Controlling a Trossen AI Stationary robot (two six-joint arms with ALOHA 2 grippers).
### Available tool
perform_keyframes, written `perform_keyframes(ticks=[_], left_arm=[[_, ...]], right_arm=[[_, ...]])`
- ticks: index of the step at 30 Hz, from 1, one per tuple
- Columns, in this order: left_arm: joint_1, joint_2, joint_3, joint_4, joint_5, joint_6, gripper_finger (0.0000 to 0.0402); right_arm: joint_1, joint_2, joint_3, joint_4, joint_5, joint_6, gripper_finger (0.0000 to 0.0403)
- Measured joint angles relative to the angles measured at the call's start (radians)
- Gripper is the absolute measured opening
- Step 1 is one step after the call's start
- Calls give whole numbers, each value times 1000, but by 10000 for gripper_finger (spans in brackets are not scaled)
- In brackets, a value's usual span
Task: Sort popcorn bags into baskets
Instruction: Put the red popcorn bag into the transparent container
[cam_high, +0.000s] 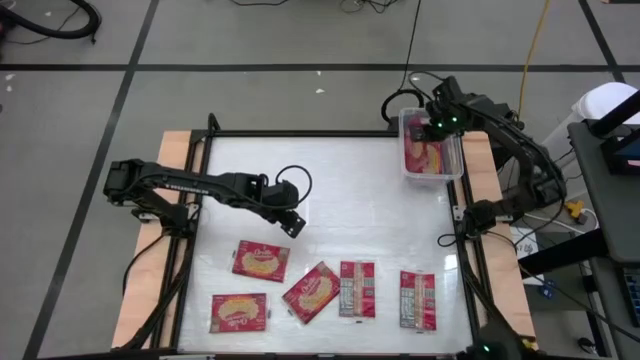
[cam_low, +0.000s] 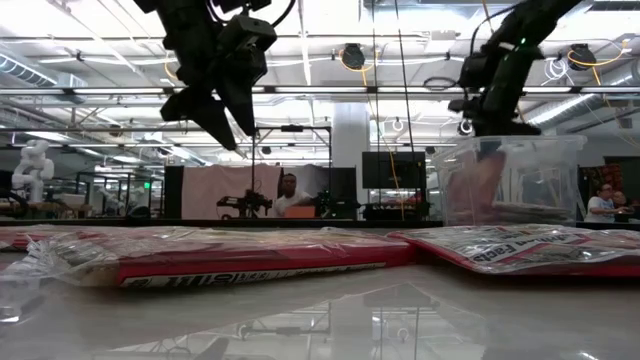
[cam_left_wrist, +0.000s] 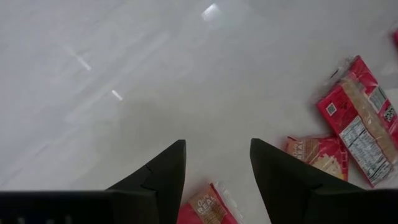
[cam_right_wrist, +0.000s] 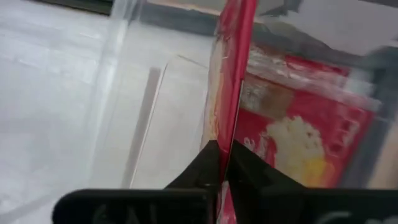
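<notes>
Several red popcorn bags (cam_high: 311, 291) lie flat along the table's near side. The clear basket (cam_high: 455, 172) stands at the far right corner, with red bags (cam_right_wrist: 292, 134) inside. My right gripper (cam_right_wrist: 225, 163) reaches into the basket from above, shut on one bag that stands on edge (cam_right_wrist: 235, 56). My left gripper (cam_high: 287, 222) hangs open above bare table left of the middle, just beyond the nearest bag (cam_left_wrist: 208, 211), and holds nothing. In the low view, my left gripper (cam_low: 222, 125) shows high above the table. My right gripper pinches the upright popcorn bag by its upper edge (cam_right_wrist: 227, 134) between the two fingers. The fingers slant down into the basket from above. Seen edge-on, the bag runs on past the fingertips into the basket. Its lower end is out of sight.
The table's white top (cam_high: 350, 190) lies bare between the basket and the row of bags. A dark frame (cam_high: 300, 134) rims the table. Beyond the table, the low view shows people (cam_low: 288, 195) in the room.
</notes>
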Motion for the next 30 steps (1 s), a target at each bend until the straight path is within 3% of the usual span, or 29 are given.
perform_keyframes(ticks=[8, 21, 30], left_arm=[[29, 0, 0, 2, 0, 67, 182], [65, 0, 0, 2, 1, 151, 182], [63, 0, 0, 3, 9, 154, 182]], right_arm=[[2, -126, 5, -149, -30, 0, 2], [21, -127, 5, -151, 20, 41, 1], [105, -65, 5, -208, 194, 22, 8]])
